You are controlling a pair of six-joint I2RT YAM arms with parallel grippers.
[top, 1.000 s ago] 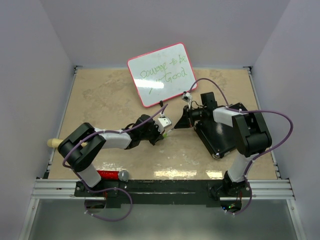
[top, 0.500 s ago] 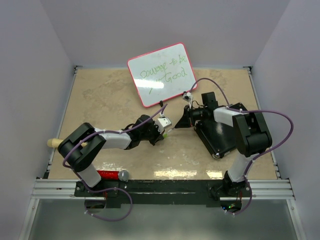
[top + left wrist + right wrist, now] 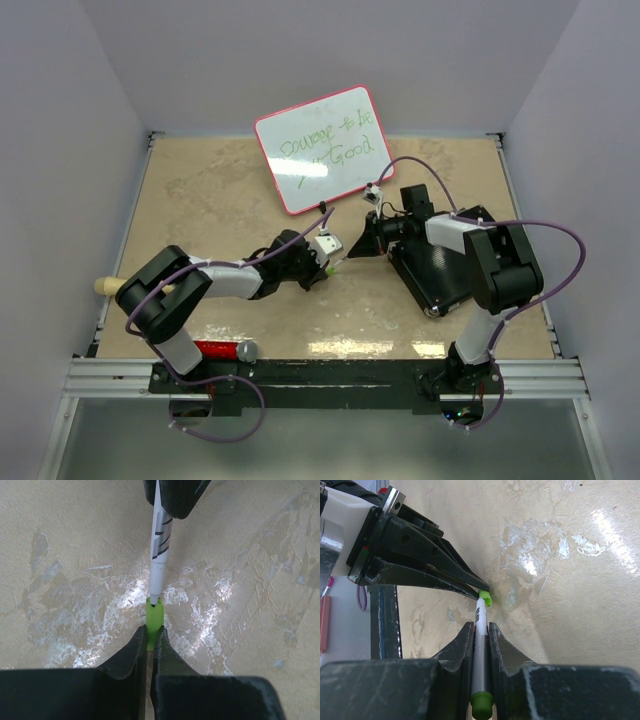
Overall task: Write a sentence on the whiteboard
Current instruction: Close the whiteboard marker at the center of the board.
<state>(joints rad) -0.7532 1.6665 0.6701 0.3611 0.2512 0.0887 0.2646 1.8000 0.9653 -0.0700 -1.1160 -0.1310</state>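
The whiteboard [image 3: 322, 148], white with a red rim, stands tilted at the back with green writing on it. My right gripper [image 3: 352, 250] is shut on a white and silver marker [image 3: 480, 650] with a green end, held low over the table. My left gripper [image 3: 333, 263] is shut on the marker's green cap [image 3: 155, 614]. The two grippers face each other tip to tip in front of the board. The marker [image 3: 160, 545] meets the mouth of the cap [image 3: 485, 598]. The left fingers [image 3: 430, 560] show in the right wrist view.
A black rectangular pad [image 3: 440, 270] lies under my right arm. A red cylinder with a grey end [image 3: 220, 350] lies at the front left edge. A cream peg [image 3: 104, 286] sits at the left rim. The walls stand close all round.
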